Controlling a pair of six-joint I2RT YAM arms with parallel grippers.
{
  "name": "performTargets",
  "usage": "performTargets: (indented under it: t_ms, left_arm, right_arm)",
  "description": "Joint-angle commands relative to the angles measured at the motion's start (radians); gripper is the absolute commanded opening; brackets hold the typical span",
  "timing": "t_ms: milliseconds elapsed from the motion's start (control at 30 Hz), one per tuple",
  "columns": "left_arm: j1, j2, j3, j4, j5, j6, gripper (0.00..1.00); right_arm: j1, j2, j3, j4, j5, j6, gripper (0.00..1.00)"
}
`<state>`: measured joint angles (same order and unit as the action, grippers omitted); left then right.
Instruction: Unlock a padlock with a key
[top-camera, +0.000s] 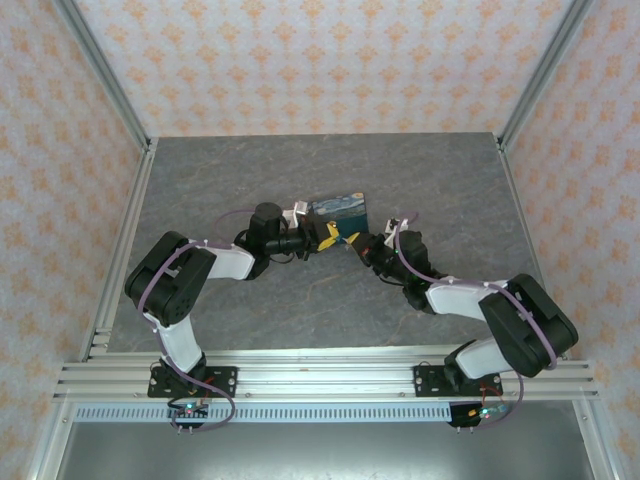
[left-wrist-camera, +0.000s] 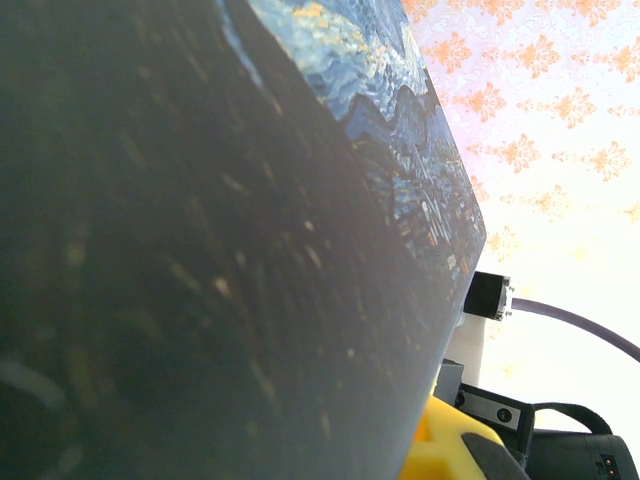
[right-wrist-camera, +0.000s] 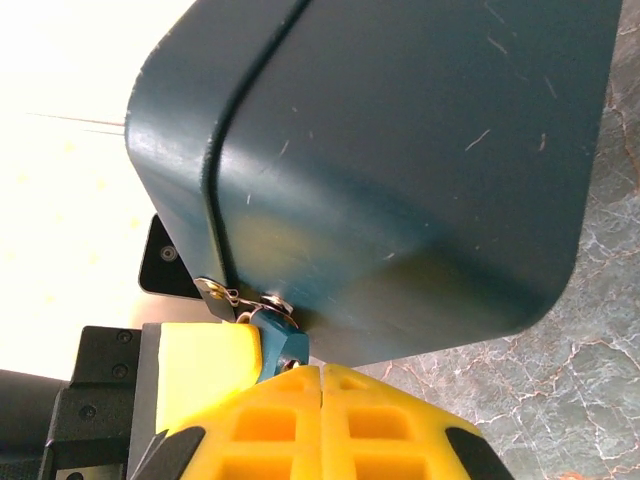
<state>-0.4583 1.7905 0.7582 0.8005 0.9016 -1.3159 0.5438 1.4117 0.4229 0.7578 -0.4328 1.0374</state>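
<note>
The tiny blue padlock hangs tilted from a metal hasp on the dark-blue swirl-patterned box. My right gripper is shut, its yellow tips meeting at the padlock's lower end. A metal glint of the key shows there, and the rest of the key is hidden between the fingers. One yellow finger of my left gripper lies flat against the padlock's left side. Its other finger is hidden. In the top view my right gripper meets the left one at the box's near edge.
The box sits close in front of the left wrist camera, and a yellow finger shows past its edge. The box rests on the grey marbled table. Patterned walls and metal posts enclose the table.
</note>
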Motion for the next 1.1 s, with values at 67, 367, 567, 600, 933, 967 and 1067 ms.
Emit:
performTargets:
  t_ms: [67, 367, 567, 600, 933, 967, 1067]
  left_arm:
    - [-0.008, -0.020, -0.011, 0.008, -0.001, 0.010, 0.00]
    - [-0.008, -0.023, -0.014, 0.009, -0.001, 0.011, 0.00]
    - [-0.008, -0.028, -0.013, 0.013, 0.002, 0.007, 0.00]
    - [-0.008, -0.029, -0.014, 0.012, 0.002, 0.007, 0.00]
    - [-0.010, -0.040, -0.006, 0.023, 0.007, -0.011, 0.00]
    - [-0.010, -0.042, -0.005, 0.022, 0.008, -0.011, 0.00]
    - [-0.009, -0.045, -0.003, 0.017, 0.011, -0.013, 0.00]
  right_arm:
    - [0.006, -0.014, 0.019, -0.011, 0.006, -0.022, 0.00]
    - [0.006, -0.003, 0.041, -0.002, 0.003, -0.014, 0.00]
    - [0.005, 0.024, 0.066, 0.015, -0.003, -0.008, 0.00]
    - [0.006, 0.031, 0.069, 0.017, -0.005, -0.008, 0.00]
    - [0.006, 0.094, 0.029, 0.128, 0.005, -0.083, 0.00]
    - [0.005, 0.097, 0.021, 0.141, 0.016, -0.099, 0.00]
    - [0.005, 0.109, 0.017, 0.175, 0.022, -0.149, 0.00]
